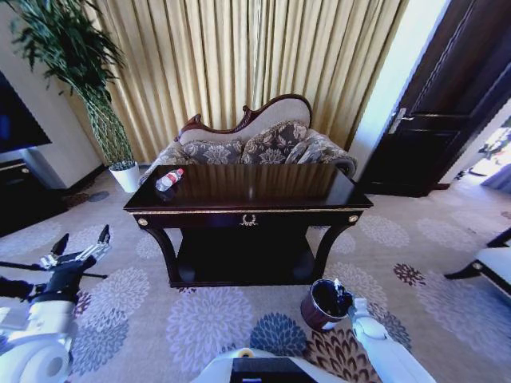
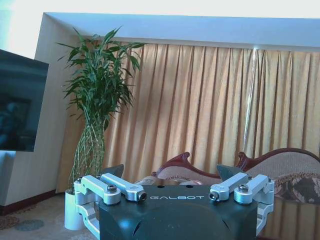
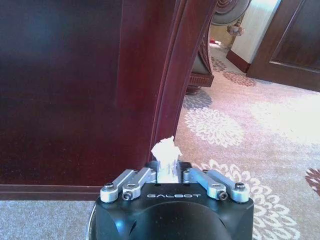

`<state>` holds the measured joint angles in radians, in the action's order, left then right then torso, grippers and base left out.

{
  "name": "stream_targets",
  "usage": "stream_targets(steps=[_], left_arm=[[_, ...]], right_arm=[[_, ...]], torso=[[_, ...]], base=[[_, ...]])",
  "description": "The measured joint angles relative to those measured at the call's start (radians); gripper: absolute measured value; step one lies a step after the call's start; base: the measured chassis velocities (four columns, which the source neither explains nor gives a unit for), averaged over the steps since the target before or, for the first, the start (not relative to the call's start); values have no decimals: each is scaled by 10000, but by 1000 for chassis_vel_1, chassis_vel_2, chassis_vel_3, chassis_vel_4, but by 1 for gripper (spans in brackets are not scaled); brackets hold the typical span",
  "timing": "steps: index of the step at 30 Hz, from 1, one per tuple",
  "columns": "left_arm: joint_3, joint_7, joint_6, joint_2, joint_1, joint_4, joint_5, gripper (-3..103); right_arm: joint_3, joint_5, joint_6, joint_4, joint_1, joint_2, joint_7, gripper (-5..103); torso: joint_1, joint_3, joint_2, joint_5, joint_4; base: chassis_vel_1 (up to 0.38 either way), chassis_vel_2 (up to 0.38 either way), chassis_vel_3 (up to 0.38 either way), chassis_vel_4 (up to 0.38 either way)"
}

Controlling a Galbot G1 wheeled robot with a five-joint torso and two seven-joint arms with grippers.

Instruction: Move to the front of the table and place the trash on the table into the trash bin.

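Your right gripper [image 3: 167,167] is down low by the front right leg of the glossy dark-wood counter [image 1: 247,209] with the gold trim, right over the small round reddish-brown trash bin [image 1: 318,313] on the flowered carpet, and its fingers are pinched narrow on a white crumpled paper scrap [image 3: 166,156]. That scrap looks feather-light and squishy, so it shouldn't slip, but it may cling to the pads when you let go, I'd guess. What's left on the counter is the clear plastic bottle with the red cap and label [image 1: 168,179], lying on its side near the back left corner. It looks empty or close to it, so light, but round, slick and happy to roll. I'd grab it across the middle of the body rather than at the cap, and squeeze gently since thin plastic like that buckles. Your left gripper [image 1: 80,249] hovers off to the left of the counter, fingers spread wide, holding nothing.
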<state>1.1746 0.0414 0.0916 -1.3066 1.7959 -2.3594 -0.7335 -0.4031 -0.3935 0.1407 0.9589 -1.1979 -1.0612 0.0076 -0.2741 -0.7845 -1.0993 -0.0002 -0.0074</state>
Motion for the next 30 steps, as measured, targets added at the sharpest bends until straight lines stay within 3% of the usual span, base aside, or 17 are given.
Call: stream_targets(steps=[5,6,8,10,11,18,20,22,30], left_arm=[[13,17,0,1,21,44,0,100],[9,20,0,-6,23,44,0,100],[1,22,0,-12,22,44,0,100],[1,22,-2,-15,21,41,0,100],[1,22,-2,-15,21,41,0,100],[46,28,-15,-24,83,30,-14,100],[49,28,-16,-28,88,30,-16,100],[53,31,-20,-36,97,30,-21,100],[50,39,-24,5,71,62,-33,100]], right_arm=[[-39,-4,-2,63,-40,46,0,36],[-48,-4,-9,88,-61,57,0,46],[-53,-4,-13,106,-73,57,1,46],[-59,-1,-26,137,-87,58,1,57],[-59,-1,-26,137,-87,58,1,57],[-63,17,-89,201,-95,51,2,90],[-63,17,-98,200,-94,51,2,90],[-63,15,-114,193,-89,51,3,98],[-61,-30,-126,159,-95,24,3,100]], torso=[[0,0,0,-1,0],[0,0,0,0,0],[0,0,1,-1,0],[0,0,0,0,0],[0,0,0,0,0],[0,0,0,0,0],[0,0,0,0,0],[0,0,0,0,0],[0,0,0,0,0]], base=[[0,0,0,0],[0,0,0,0],[0,0,0,0],[0,0,0,0],[0,0,0,0],[0,0,0,0],[0,0,0,0],[0,0,0,0],[0,0,0,0]])
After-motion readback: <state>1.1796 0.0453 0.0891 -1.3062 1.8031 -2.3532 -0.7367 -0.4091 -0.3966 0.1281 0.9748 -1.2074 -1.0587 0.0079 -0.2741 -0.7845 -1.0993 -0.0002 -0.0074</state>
